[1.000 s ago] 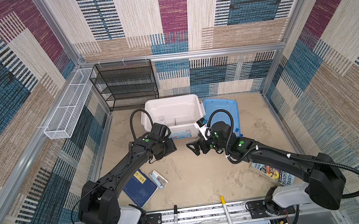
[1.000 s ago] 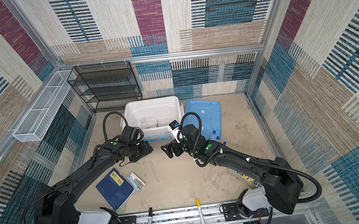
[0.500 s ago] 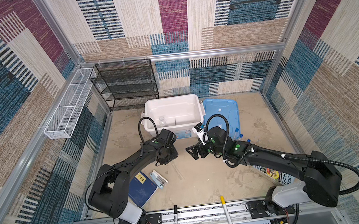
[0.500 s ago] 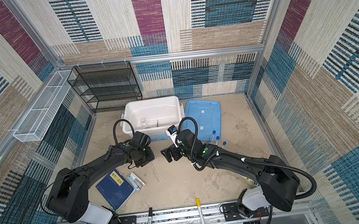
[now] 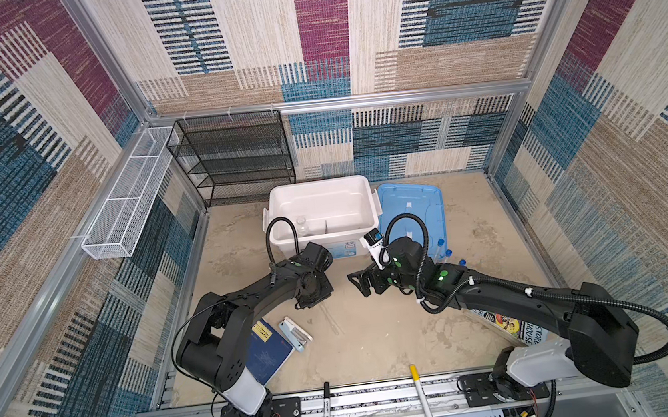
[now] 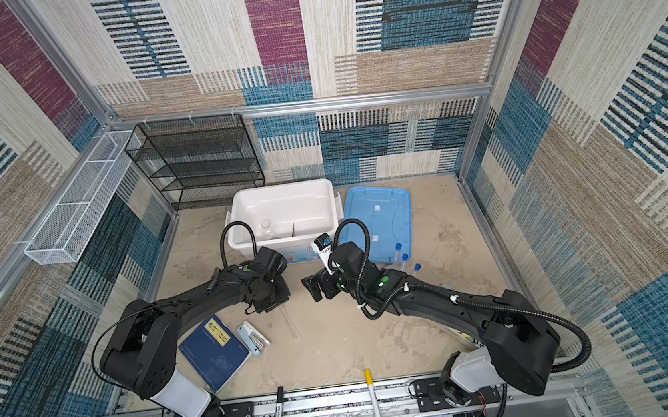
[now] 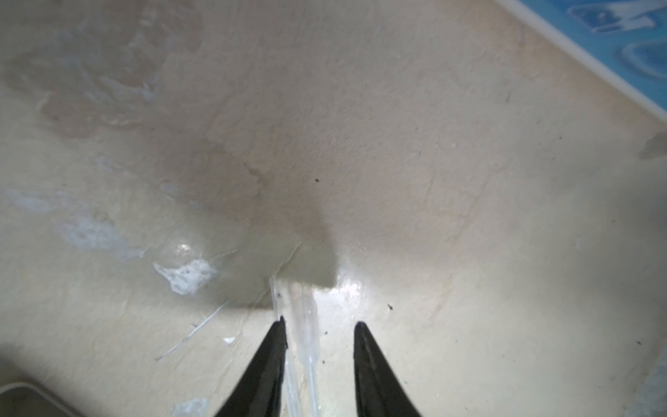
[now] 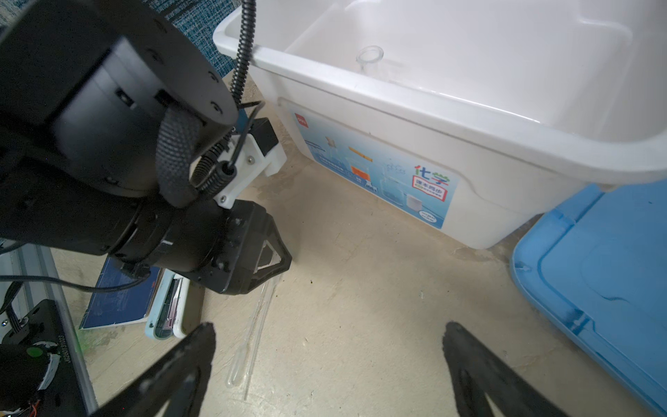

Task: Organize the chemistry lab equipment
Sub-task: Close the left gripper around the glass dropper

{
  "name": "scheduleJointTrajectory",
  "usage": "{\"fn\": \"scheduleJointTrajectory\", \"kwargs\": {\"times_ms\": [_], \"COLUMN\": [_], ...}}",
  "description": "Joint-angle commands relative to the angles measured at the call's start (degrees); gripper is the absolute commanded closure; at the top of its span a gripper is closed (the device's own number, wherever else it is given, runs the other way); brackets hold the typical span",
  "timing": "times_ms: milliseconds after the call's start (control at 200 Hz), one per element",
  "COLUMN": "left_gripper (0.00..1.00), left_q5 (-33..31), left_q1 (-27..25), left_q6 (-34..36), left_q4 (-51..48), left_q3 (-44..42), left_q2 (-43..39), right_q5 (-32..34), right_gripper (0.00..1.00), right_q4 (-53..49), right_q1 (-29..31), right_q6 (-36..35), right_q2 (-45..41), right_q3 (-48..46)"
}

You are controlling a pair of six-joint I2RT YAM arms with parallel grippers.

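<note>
left pincer (image 7: 319, 322), half-open, straddles the glass rod (image 7: 276, 298) lying flat on the worktop (image 7: 433, 180), ready for pickup; right pincer (image 8: 329, 325) gapes empty.

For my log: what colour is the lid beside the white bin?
Light blue lid, clearest in a top view.

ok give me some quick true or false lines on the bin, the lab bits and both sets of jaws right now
1. The white bin is open, and its blue lid lies flat beside it. True.
2. The right gripper is shut tight. False: its jaws stand wide apart with nothing between them, above the table.
3. The left gripper has thin clear pieces between its jaws, down on the table. True.
4. The small glass beaker stands on the blue lid. False: it is inside the white bin.
5. The yellow marker lies in the bin. False: it lies at the table's front edge.
</note>
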Motion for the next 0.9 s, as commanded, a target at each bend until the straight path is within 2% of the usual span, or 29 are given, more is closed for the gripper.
{"fn": "scheduleJointTrajectory", "kwargs": {"times_ms": [0,45,401,646,896], "left_gripper": [0.68,0.71,0.75,0.83,0.83], "left_q5": [-0.6,-0.6,-1.3,-2.1,-2.4], "left_q1": [-0.1,-0.1,-0.6,-1.3,-2.0], "left_q6": [-0.4,-0.3,-0.2,-0.3,-0.3], "left_q4": [-0.2,-0.3,-0.5,-0.9,-1.3], "left_q3": [0.5,0.5,0.6,0.6,0.7], "left_q2": [0.6,0.8,2.1,2.4,3.0], "right_q5": [1.4,1.6,2.6,3.2,3.8], "right_gripper": [0.00,0.01,0.01,0.01,0.01], "right_q4": [2.1,2.1,2.5,2.7,3.0], "right_q1": [0.1,0.1,0.1,0.1,0.1], "right_q6": [-0.4,-0.5,-0.6,-0.4,-0.4], "right_q2": [-0.1,-0.2,-0.8,-0.8,-1.0], "right_q3": [-0.3,-0.4,-1.2,-1.6,-1.9]}}
